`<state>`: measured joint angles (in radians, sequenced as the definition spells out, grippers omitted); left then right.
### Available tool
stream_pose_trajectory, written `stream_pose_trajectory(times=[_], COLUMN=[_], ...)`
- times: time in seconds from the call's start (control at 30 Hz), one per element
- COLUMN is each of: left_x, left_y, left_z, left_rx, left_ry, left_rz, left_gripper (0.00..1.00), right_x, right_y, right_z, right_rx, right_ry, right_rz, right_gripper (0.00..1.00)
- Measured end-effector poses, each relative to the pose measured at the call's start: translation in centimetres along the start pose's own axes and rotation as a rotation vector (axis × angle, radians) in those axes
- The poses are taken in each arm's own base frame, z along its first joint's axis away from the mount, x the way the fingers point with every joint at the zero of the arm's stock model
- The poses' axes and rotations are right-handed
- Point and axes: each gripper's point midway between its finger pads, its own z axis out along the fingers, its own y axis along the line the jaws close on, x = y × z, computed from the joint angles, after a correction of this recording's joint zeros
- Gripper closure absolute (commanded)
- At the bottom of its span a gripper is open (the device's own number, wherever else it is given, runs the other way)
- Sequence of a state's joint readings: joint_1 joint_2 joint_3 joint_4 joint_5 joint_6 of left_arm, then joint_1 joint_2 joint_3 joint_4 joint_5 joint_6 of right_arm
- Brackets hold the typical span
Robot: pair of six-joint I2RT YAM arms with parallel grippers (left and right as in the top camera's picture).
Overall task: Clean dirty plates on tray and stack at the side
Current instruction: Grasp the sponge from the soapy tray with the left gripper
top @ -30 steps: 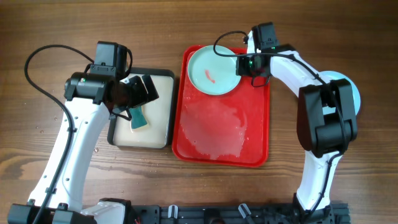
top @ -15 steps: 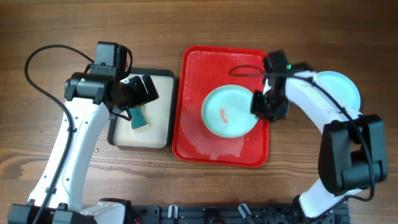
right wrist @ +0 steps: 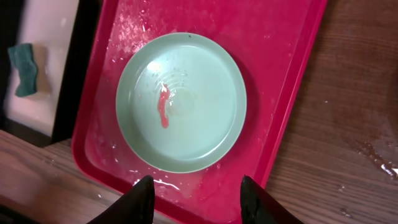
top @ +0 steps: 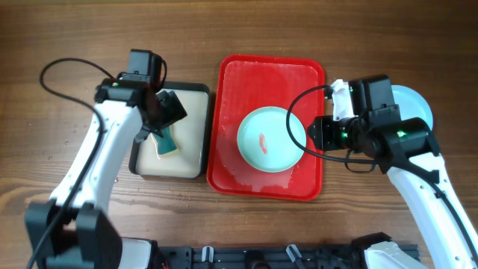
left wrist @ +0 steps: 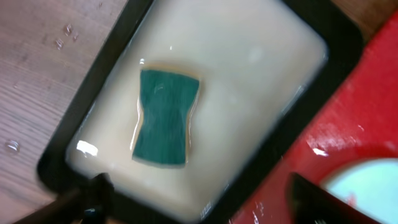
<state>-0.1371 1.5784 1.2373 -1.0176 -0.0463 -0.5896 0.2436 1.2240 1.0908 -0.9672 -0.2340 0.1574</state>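
Overhead and wrist views. My right pincer is partly open and holds nothing; its two fingers frame the near edge of the plate, tips just short of the rim, and whether they touch the rim cannot be told. The plate is pale blue, lies flat in the tray, towards the tray's right side and nearer its front half, and carries a short red smear left of its centre. The tray floor around the plate is wet and glistening. From overhead, this pincer sits just beside the plate's right rim, over the tray's right edge. A second plate, also pale blue, lies on the worktop to the right of the tray, partly covered by my right arm. My left pincer is likewise open and empty, its fingers far apart at the bottom of the left wrist view; it hangs above the cream tray, which stands just left of the red one. A green sponge lies flat in the cream tray, towards its left side, clear of my fingers.
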Motion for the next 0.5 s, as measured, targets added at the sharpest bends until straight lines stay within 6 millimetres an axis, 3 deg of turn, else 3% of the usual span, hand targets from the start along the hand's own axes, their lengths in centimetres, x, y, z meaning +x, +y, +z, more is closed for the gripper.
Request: stream_pose_trajectory(times=[0.07,0.13,0.2,0.23,0.37,0.4,0.5], left_x=[0.8,3.4,5.1,5.3,5.4,5.8,4.5], left_y=[0.7,2.5,3.7,3.8,3.8,3.7,2.2], left_z=[3.5,7.3,9.5,10.0,9.8,9.3,6.9], left_rx=[-0.056,-0.153,-0.206,-0.212,-0.216,-0.214,-0.171], left_ry=[0.05,0.165,0.23,0.237,0.247,0.278,0.287], left_rz=[-0.021,-0.039,-0.042,-0.04,-0.044,-0.038,-0.011], left_gripper=[0.71,0.76,0.96,0.96,0.96,0.85,0.78], right_x=[-0.1,0.2,0.5,0.6,0.9,0.9,1.0], right_y=[-0.2,-0.6,-0.9,-1.0,-1.2,-1.2,-1.2], right_z=[0.7,2.0,2.8,3.1,3.7,3.7,3.7], right_rx=[0.006,0.017,0.022,0.024,0.027,0.028,0.028], right_ry=[0.014,0.061,0.091,0.103,0.127,0.129,0.132], right_rz=[-0.002,0.013,0.02,0.024,0.029,0.029,0.03], right_gripper=[0.57,0.59,0.6,0.59,0.59,0.6,0.59])
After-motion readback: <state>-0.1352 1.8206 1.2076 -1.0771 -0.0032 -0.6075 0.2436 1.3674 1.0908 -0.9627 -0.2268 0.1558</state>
